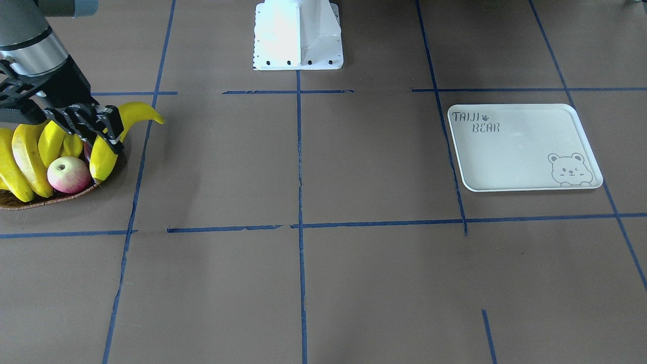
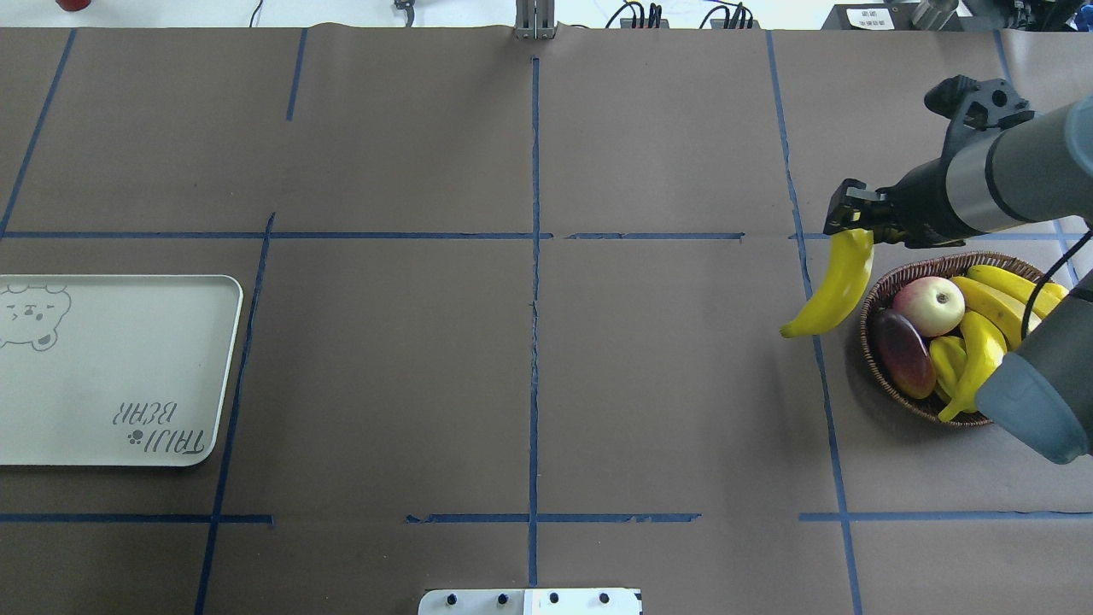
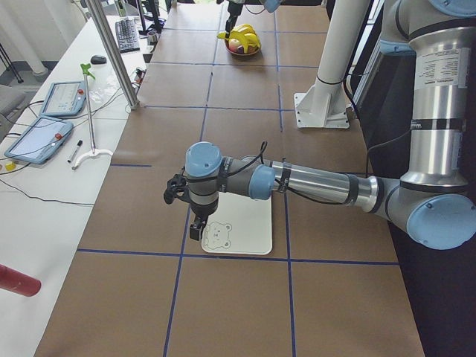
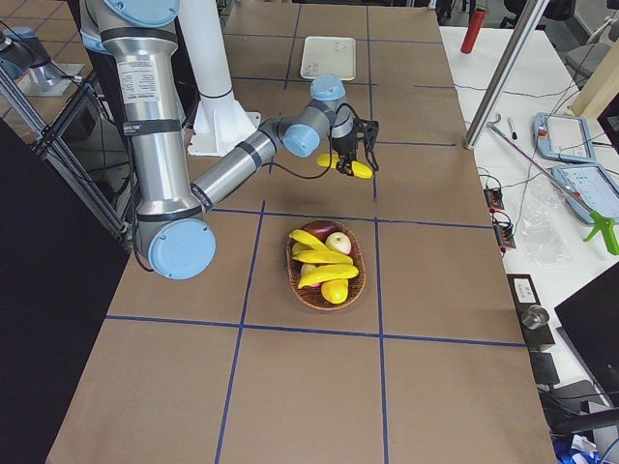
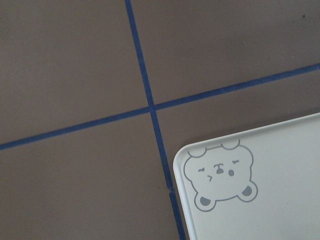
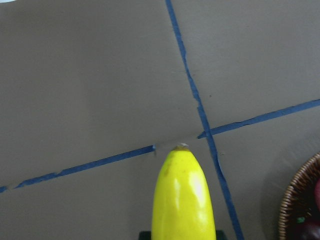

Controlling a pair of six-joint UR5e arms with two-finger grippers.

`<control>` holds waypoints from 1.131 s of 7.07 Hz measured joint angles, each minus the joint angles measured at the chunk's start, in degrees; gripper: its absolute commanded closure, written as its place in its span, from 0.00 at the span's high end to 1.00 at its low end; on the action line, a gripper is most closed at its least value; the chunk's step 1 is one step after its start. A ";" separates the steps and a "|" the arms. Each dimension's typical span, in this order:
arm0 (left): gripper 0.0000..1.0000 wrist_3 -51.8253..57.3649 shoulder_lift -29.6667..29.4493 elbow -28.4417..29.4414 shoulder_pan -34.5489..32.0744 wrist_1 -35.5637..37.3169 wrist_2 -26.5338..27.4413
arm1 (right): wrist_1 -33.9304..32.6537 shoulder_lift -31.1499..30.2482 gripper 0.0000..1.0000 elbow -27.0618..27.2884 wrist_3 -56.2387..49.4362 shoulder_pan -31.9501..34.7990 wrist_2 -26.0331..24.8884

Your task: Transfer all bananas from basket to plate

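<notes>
– While the brown-papered table (image 2: 529, 384) spans every view, where is the work?

– At its two ends. The right arm (image 2: 999, 192) reaches over the basket end, and the left arm (image 3: 312, 182) hangs over the plate end.

– And the plate (image 2: 111, 367)?

– No banana lies on it yet. It sits well apart from the basket (image 2: 864, 335), so each fruit needs a long carry across the table.

– What's in the basket?

– Several bananas (image 2: 995, 299), packed beside an apple (image 2: 929, 305) and a dark purple fruit (image 2: 905, 352).

– And the one being moved?

– The held banana (image 2: 832, 286) is outside the basket's rim, on the plate side. The right gripper (image 2: 854, 224) is clamped around its middle, so an end sticks out on each side. From the far side camera it looks lifted clear of the table. The wrist view shows it jutting from between the fingers above a tape crossing (image 6: 202, 135).

– Why grip the middle?

– My guess is that the middle stuck up out of the pile and was the easiest part to reach.

– The left gripper (image 3: 196, 230)?

– It hovers above the plate's bear corner. Only the side camera shows it, so I cannot tell whether its fingers are apart or together. It may be waiting to receive the banana, or simply parked.
</notes>
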 measured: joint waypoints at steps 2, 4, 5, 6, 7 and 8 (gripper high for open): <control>1.00 -5.42 -3.78 0.93 2.39 -0.53 -6.84 | -0.05 6.98 0.06 -3.20 0.26 -2.76 0.53; 1.00 -11.25 -7.89 0.90 7.25 -1.56 -13.25 | -0.01 12.46 0.05 -5.32 1.80 -4.91 1.33; 1.00 -14.19 -9.51 0.17 10.64 -3.69 -14.32 | 0.91 15.16 0.05 -6.81 4.31 -5.91 1.28; 1.00 -18.74 -11.64 -0.20 14.54 -6.79 -14.72 | 5.81 17.14 0.05 -9.65 8.12 -6.82 1.10; 1.00 -24.38 -13.69 -0.31 18.02 -10.19 -14.84 | 14.03 17.98 0.05 -13.60 12.45 -7.90 0.99; 1.00 -29.78 -15.09 -0.31 21.01 -14.41 -14.87 | 20.53 18.59 0.05 -16.97 15.36 -9.13 0.92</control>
